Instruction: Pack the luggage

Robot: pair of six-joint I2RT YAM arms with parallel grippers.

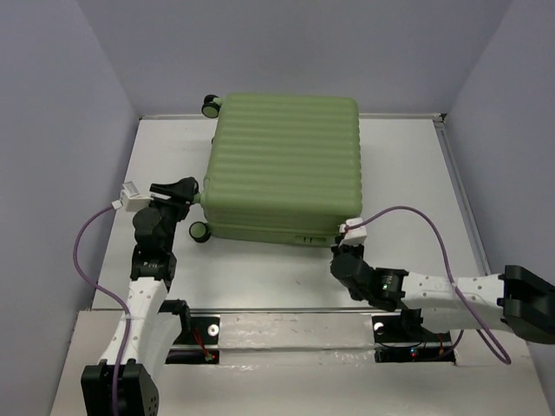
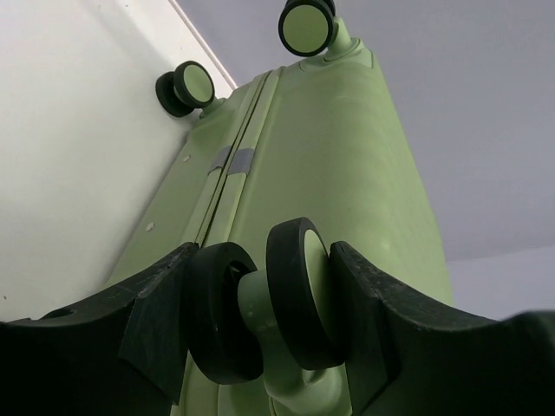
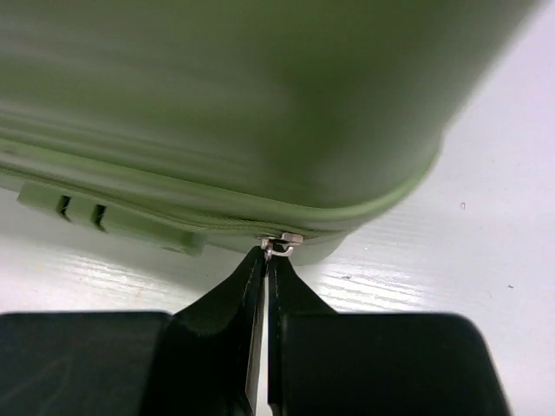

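Observation:
The luggage, a light-green ribbed hard-shell suitcase, lies flat and closed on the white table. My left gripper is at its left side, its fingers pressed against both faces of a black double wheel, with the green shell rising behind. My right gripper is at the near right corner. In the right wrist view its jaws are pinched together on the small metal zipper pull under the suitcase's seam.
Further wheels show at the far left corner and at the near left corner. Grey walls close in the table at left, back and right. Purple cables loop beside both arms.

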